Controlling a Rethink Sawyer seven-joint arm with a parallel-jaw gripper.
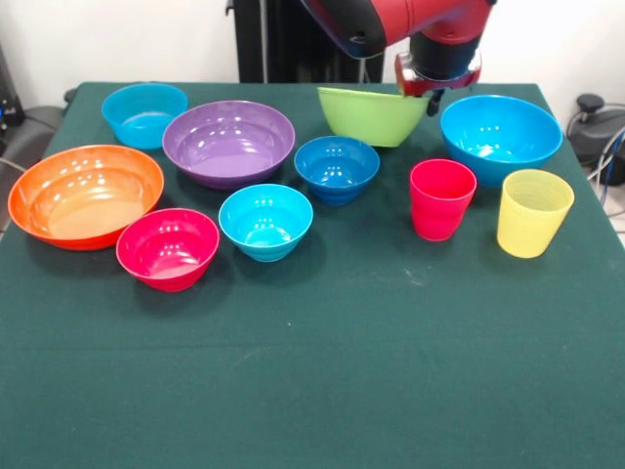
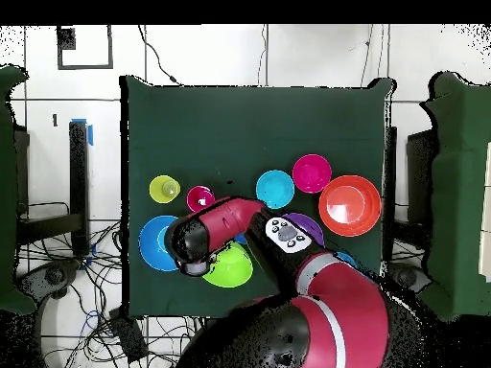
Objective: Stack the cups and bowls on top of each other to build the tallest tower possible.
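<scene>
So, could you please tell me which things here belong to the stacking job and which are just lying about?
For the job: the bowls, among them the lime green bowl under the pincer; red cup; yellow cup.

Lying about: cables off the table.

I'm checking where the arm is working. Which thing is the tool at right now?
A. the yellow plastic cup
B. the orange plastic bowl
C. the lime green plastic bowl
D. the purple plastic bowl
C: in the front view the tool sits at the rim of the lime green round plastic bowl, which is tilted there.
</scene>
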